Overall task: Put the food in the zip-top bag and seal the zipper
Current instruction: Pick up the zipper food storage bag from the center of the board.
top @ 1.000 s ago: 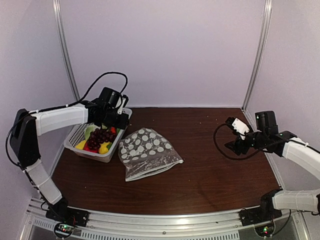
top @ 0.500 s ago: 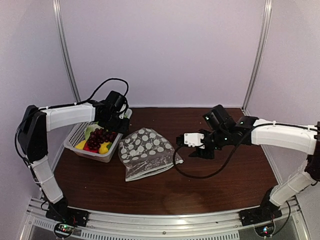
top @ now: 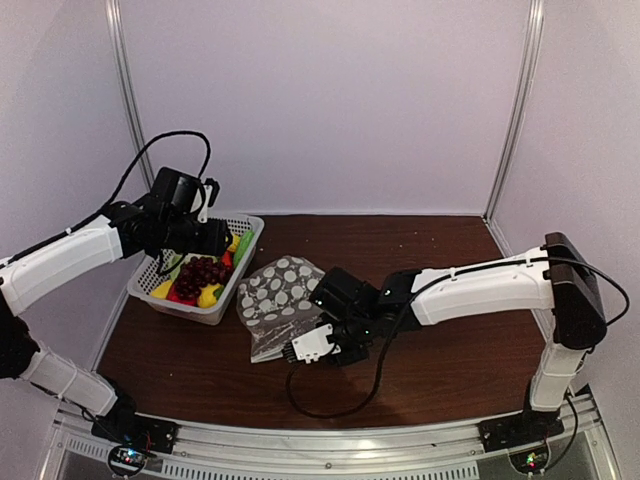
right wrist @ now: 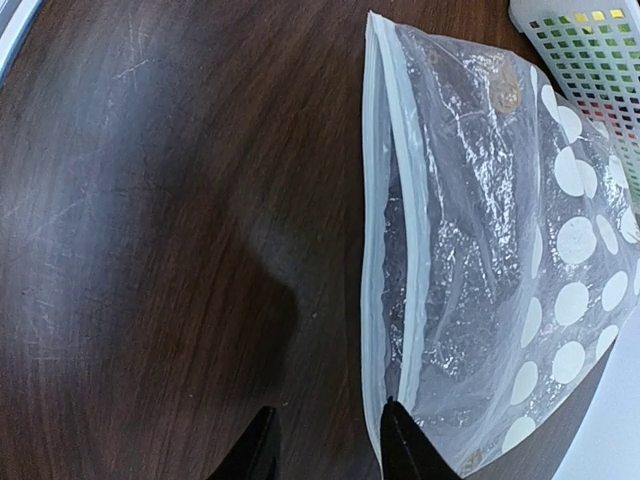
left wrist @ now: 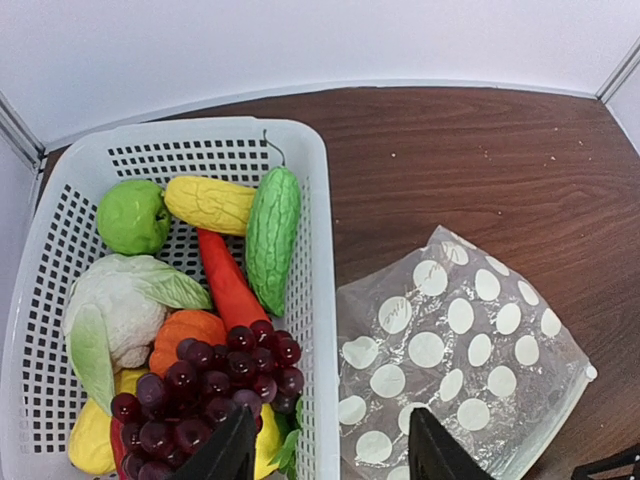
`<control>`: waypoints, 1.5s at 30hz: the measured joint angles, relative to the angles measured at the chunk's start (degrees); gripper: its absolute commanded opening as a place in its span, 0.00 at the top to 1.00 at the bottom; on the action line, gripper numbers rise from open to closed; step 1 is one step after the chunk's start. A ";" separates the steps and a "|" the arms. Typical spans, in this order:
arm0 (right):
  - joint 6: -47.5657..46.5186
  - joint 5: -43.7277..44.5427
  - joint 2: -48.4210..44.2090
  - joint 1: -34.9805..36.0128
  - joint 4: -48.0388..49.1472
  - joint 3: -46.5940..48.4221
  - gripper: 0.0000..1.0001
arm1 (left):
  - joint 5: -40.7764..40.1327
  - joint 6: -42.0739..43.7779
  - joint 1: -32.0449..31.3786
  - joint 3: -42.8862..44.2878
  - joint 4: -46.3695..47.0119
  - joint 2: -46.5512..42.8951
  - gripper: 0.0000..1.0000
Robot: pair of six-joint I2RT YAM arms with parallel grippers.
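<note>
The food lies in a white mesh basket [left wrist: 318,250]: dark purple grapes [left wrist: 210,385], a red carrot [left wrist: 225,280], a green gourd [left wrist: 272,235], yellow corn [left wrist: 210,203], a green apple [left wrist: 132,215] and a cauliflower [left wrist: 125,310]. The dotted zip-top bag [top: 280,290] [left wrist: 450,340] lies flat and empty beside the basket. Its zipper [right wrist: 405,220] runs along the near edge. My left gripper [left wrist: 330,455] [top: 218,240] hovers open above the basket's right rim, holding nothing. My right gripper [right wrist: 325,445] [top: 318,352] is open and low at one end of the zipper, one fingertip [right wrist: 395,425] over the bag's edge.
The dark wooden table [top: 450,350] is walled by pale panels at the back and sides. The right arm [top: 470,285] stretches across the table's middle and hides the bag's right corner in the top view. The basket stands against the left wall.
My right arm has swung from the far right across to the bag's near edge, its jaws narrowing. My left arm has drawn back and left over the basket.
</note>
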 measured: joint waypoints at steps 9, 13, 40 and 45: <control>1.38 8.15 4.46 1.14 5.16 1.75 0.62 | -0.79 -0.68 0.00 -3.87 -0.09 -2.36 0.46; 1.97 10.21 7.19 1.14 6.86 1.99 0.61 | -0.98 -0.72 0.00 -3.93 0.02 -2.97 0.46; 10.82 13.22 -3.13 -2.84 3.69 6.99 1.00 | 8.66 4.81 0.02 -11.87 9.05 -8.90 0.44; 13.64 8.52 -6.40 -6.14 -4.07 11.98 1.00 | 20.72 9.81 -0.15 -18.53 17.00 -14.71 0.42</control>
